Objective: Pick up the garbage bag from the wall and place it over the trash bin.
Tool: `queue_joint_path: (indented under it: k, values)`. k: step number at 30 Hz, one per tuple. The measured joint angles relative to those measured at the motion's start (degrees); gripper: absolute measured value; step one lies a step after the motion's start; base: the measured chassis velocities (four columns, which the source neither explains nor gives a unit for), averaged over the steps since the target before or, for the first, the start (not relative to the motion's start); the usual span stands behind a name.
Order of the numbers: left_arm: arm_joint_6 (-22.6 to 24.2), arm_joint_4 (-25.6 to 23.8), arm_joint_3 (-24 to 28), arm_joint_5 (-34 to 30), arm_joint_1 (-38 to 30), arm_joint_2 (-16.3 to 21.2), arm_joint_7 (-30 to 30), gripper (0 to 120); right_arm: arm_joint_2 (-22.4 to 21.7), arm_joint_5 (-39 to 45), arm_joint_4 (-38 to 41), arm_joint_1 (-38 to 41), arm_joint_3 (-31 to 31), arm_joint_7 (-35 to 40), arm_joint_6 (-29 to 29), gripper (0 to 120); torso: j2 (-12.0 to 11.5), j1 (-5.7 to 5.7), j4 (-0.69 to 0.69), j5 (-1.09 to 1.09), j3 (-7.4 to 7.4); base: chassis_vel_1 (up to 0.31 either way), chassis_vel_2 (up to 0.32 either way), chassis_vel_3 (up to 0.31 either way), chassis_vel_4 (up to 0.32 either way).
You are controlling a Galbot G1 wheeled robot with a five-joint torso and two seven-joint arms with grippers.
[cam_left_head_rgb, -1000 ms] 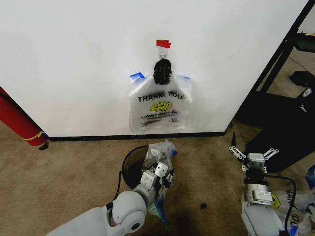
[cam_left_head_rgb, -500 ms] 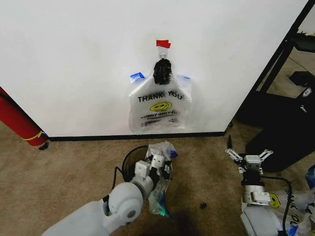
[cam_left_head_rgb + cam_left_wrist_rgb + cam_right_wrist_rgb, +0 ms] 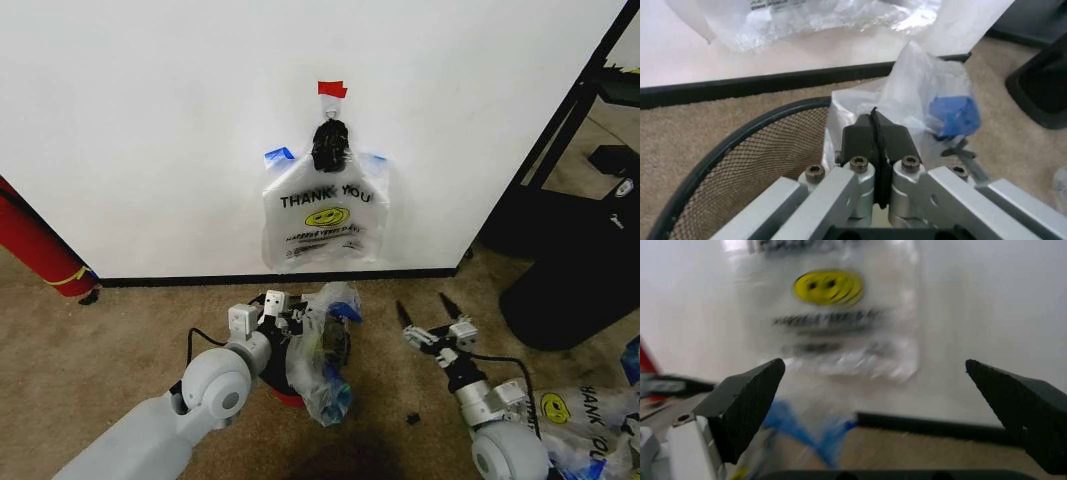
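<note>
One garbage bag (image 3: 322, 215) with a yellow smiley hangs on the white wall (image 3: 150, 130) from a hook under red tape; the right wrist view shows it too (image 3: 829, 287). My left gripper (image 3: 283, 312) is shut on the plastic of a second garbage bag (image 3: 322, 355), which drapes over the trash bin. Of the bin, the red base (image 3: 289, 399) peeks out below my arm. In the left wrist view the shut gripper (image 3: 873, 117) pinches this bag (image 3: 927, 90) above the mesh rim (image 3: 740, 145). My right gripper (image 3: 428, 318) stands open just right of the bag, fingers (image 3: 750, 400) spread wide.
More of the same bags (image 3: 570, 410) lie on the carpet at the lower right. A red cylinder (image 3: 40, 250) leans at the left wall. A black rack and a large black object (image 3: 590, 260) stand at the right. A small black bit (image 3: 411, 417) lies on the carpet.
My left gripper has swung left and toward the wall, pulling the bag across the bin. My right gripper has moved left and down, closer to the bag, staying open.
</note>
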Motion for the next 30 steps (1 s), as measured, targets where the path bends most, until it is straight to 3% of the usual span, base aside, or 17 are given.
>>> queue_joint_path:
  k: [3, 7, 15, 27, 30]
  values:
    - [-0.7, 1.1, 0.2, 2.6, 0.0, 0.3, 1.5, 0, -0.9, 2.2, 0.4, -0.3, -0.5, -1.8, -1.9, 100, 0.0, 0.0, 0.0, 0.0, 0.0, 0.0, 0.0, 0.0, 0.0]
    - [-5.1, 3.9, 1.4, 9.1, -0.3, 0.5, 3.3, 0, -2.8, 4.8, 0.1, -0.5, -0.3, -4.3, -5.6, 100, 0.0, 0.0, -0.01, 0.0, 0.0, 0.0, 0.0, 0.0, 0.0]
    - [-7.9, 4.2, 0.0, 15.6, 2.2, 1.4, 5.4, 0, -5.7, 8.7, 1.0, 1.8, -3.1, -3.8, -13.0, 100, 0.0, 0.0, 0.01, 0.0, 0.0, 0.0, 0.0, 0.0, 0.0]
    - [-9.4, 3.9, -2.0, 19.2, 5.2, 1.6, 7.3, 0, -6.9, 15.8, 1.6, 12.7, -13.1, 5.7, -26.2, 100, 0.0, 0.0, 0.01, 0.0, 0.0, 0.0, 0.0, 0.0, 0.0]
    - [-9.6, 3.8, -2.4, 19.6, 5.5, 1.7, 7.6, 0, -6.5, 17.9, 0.9, 17.4, -15.5, 9.3, -31.8, 100, 0.0, 0.0, 0.0, 0.0, 0.0, 0.0, 0.0, 0.0, 0.0]
